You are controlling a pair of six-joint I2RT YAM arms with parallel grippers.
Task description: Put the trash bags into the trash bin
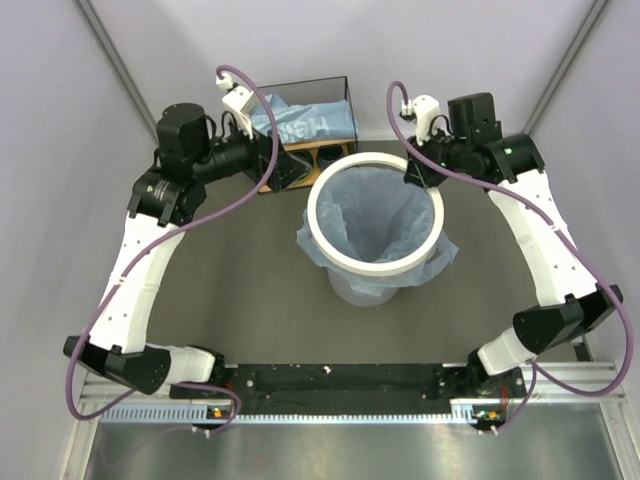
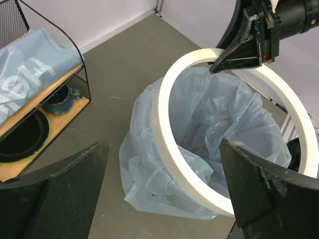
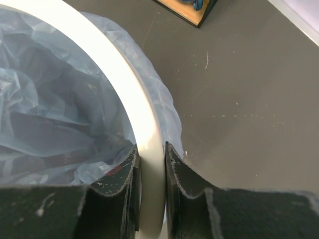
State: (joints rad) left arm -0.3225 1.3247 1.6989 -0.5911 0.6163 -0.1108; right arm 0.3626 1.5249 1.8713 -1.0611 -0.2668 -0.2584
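The trash bin [image 1: 366,287] stands mid-table, lined with a light-blue trash bag [image 1: 375,215] whose edge hangs out below the white ring rim [image 1: 322,232]. My right gripper [image 1: 414,172] is shut on the ring's far right part. In the right wrist view the jaws [image 3: 150,154] clamp the ring [image 3: 142,124], with the bag [image 3: 50,109] inside it. My left gripper [image 1: 290,166] is open and empty beside the bin's far left. Its fingers [image 2: 60,194] frame the ring [image 2: 167,134] and bag [image 2: 149,169]. A folded blue cloth with white lettering [image 1: 300,122] lies on the shelf.
A black-wire wooden shelf [image 1: 345,90] stands at the back, left of the bin. The left wrist view shows the shelf [image 2: 83,74] with a blue cup [image 2: 60,99] and a dark bowl [image 2: 22,137] on its lower level. Pale lavender walls close in on both sides.
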